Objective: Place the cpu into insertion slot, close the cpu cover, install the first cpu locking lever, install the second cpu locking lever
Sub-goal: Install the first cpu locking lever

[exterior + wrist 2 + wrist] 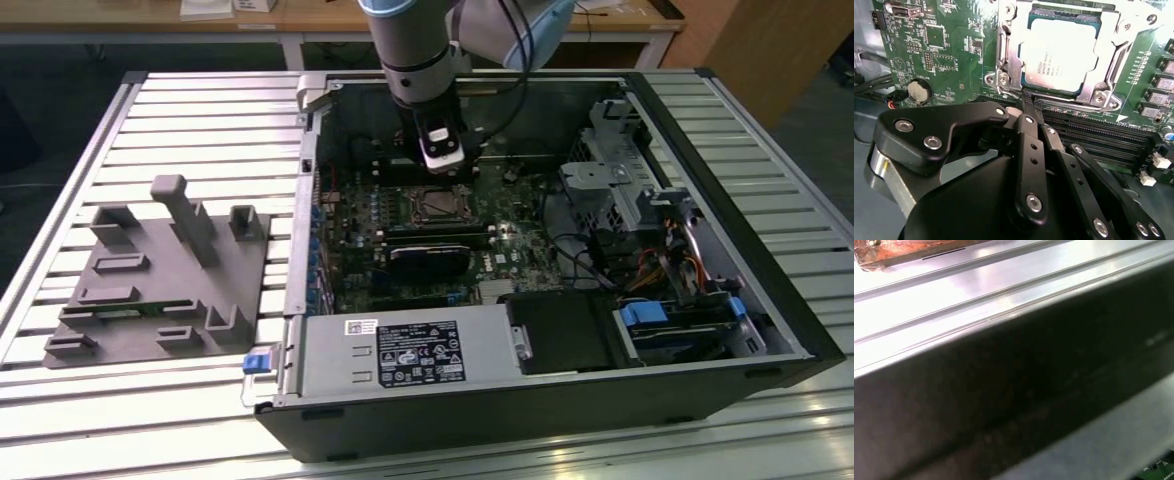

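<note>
The cpu (1059,55), a pale metal square, lies flat in the insertion slot (437,203) on the green motherboard. The cpu cover (1109,60), a silvery frame, lies down around the chip's edges. My gripper (1026,102) hangs just beside the socket's edge, its black fingers (1030,145) drawn together with nothing between them. In the exterior view the gripper (446,178) points straight down into the open computer case, just behind the socket.
Long black memory slots (1094,135) run next to the socket, and a coin battery (916,91) sits on the board. A black card (430,262), power supply (400,355) and drive cage (627,190) fill the case. A grey fixture (160,270) lies at the exterior view's left.
</note>
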### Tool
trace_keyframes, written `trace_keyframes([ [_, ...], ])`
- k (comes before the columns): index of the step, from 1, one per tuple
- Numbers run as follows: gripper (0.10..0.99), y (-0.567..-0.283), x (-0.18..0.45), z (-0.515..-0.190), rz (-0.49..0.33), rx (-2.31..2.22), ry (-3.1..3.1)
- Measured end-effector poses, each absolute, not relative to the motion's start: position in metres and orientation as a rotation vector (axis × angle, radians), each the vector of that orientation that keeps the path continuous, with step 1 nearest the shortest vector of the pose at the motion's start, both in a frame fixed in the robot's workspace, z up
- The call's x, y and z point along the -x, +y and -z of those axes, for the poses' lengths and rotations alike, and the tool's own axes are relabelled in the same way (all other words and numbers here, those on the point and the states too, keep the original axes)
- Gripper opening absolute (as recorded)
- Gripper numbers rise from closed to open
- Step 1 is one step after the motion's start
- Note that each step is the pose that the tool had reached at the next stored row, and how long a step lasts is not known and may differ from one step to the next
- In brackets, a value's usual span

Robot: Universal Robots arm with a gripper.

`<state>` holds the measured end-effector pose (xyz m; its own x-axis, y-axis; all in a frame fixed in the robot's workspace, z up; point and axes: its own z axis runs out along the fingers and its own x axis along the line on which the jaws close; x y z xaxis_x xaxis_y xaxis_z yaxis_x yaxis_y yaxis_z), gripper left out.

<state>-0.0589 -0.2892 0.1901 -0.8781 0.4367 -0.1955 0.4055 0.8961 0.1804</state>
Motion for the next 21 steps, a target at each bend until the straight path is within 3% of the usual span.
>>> trace_keyframes([
  [21, 0.106, -0.2891, 0.0586, -0.1966, -0.222, -0.637, 2.833],
])
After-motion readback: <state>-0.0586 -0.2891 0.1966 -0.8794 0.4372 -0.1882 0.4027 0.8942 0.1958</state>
